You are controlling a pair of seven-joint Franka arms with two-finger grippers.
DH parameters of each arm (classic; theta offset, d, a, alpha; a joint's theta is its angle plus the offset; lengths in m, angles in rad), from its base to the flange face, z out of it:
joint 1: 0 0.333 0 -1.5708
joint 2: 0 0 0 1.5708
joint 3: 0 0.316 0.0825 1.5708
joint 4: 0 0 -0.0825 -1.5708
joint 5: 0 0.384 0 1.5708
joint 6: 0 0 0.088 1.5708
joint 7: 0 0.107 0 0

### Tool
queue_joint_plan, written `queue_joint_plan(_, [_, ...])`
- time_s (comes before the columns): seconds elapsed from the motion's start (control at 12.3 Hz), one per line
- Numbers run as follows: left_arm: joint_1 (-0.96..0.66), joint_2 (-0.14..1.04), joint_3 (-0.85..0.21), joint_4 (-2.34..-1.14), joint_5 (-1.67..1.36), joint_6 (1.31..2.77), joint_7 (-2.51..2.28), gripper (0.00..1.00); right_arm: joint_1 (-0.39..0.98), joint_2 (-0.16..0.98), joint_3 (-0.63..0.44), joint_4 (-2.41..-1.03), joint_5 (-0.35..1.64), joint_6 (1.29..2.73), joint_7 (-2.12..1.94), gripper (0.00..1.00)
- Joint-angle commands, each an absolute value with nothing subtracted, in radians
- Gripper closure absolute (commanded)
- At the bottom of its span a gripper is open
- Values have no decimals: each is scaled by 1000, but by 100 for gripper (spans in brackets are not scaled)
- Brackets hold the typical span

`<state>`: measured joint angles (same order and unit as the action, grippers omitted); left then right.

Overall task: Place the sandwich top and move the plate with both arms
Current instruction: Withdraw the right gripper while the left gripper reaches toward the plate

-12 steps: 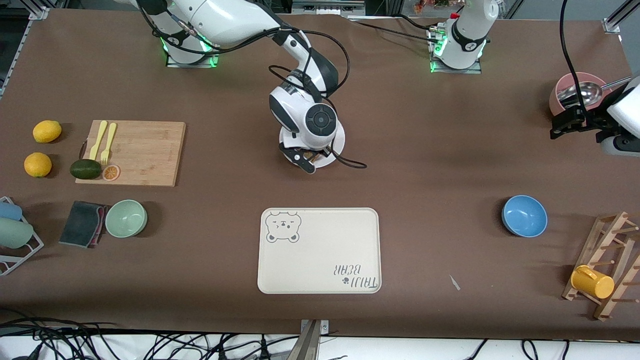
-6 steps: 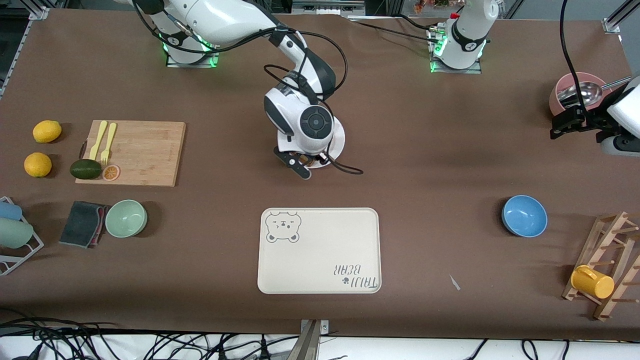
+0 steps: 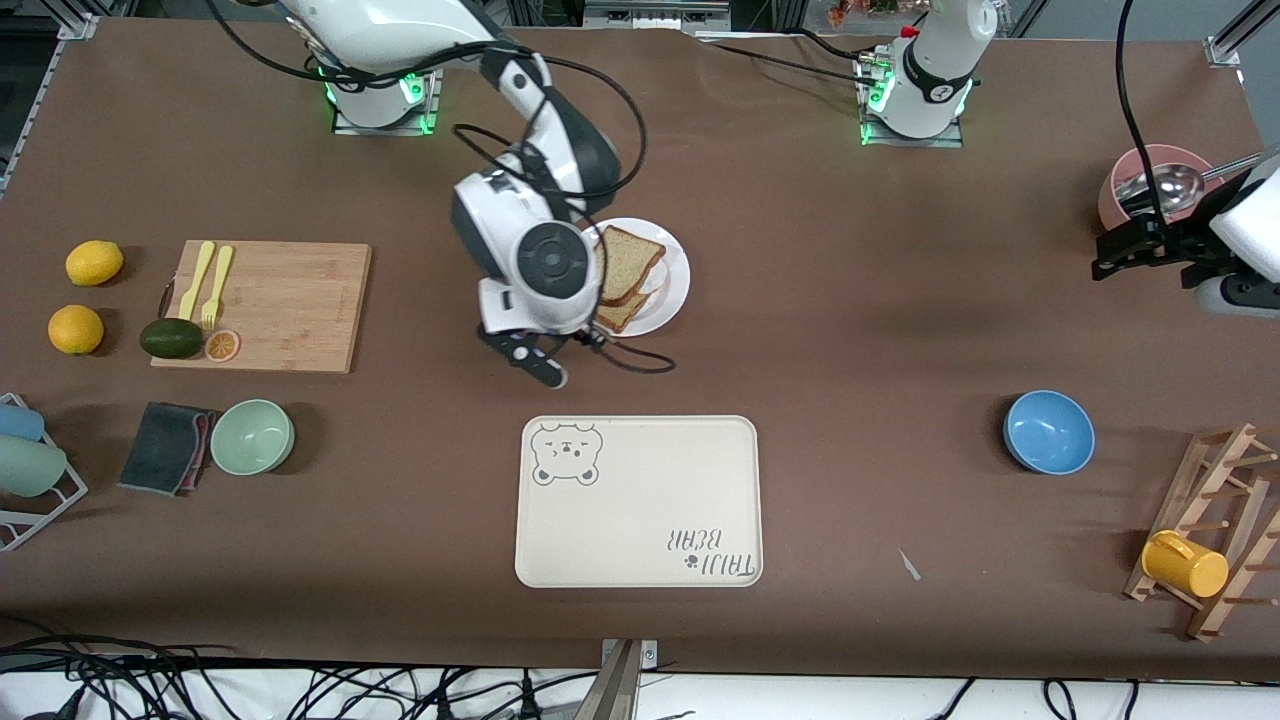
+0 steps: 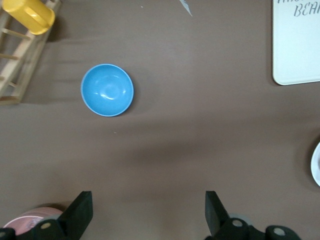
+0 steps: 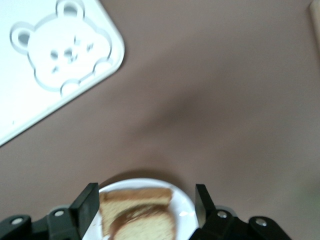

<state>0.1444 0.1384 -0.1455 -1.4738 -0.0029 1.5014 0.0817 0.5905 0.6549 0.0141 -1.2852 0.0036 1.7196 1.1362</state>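
Observation:
The white plate sits mid-table, farther from the front camera than the bear tray. On it lies the sandwich top, a brown bread slice, stacked askew on a second slice. My right gripper is open and empty, in the air over the table just beside the plate, toward the right arm's end. In the right wrist view the bread and the plate show between the fingers of the right gripper. My left gripper waits open and empty over the left arm's end of the table; the left wrist view shows it over bare table.
The cream bear tray lies nearer the front camera than the plate. A blue bowl, a pink bowl with a ladle and a wooden rack with a yellow cup stand at the left arm's end. A cutting board and a green bowl stand at the right arm's end.
My right gripper has moved off the plate toward the right arm's end of the table, uncovering the stacked bread slices. The left arm has barely moved.

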Motion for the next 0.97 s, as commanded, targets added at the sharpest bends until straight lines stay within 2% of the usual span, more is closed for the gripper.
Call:
queue_joint_plan(0.0, [149,167,-149,-1460,-35,1543,80,1,526,591,-8,-1296,-3,1675,924,14])
queue_joint_plan(0.24, [149,199,-150,-1460,-61,1571,92,1,517,546,-124,-1302,2,1609,644,14])
queue_joint_plan(0.41, [153,235,-144,-1459,-156,1571,92,6,517,502,-204,-1321,6,1579,435,15])
queue_joint_plan(0.65, [152,277,-144,-1459,-198,1601,91,1,517,442,-316,-1351,12,1537,171,14])
queue_joint_plan(0.89, [132,328,-167,-1459,-285,1633,92,0,517,378,-463,-1413,79,1537,-76,15])
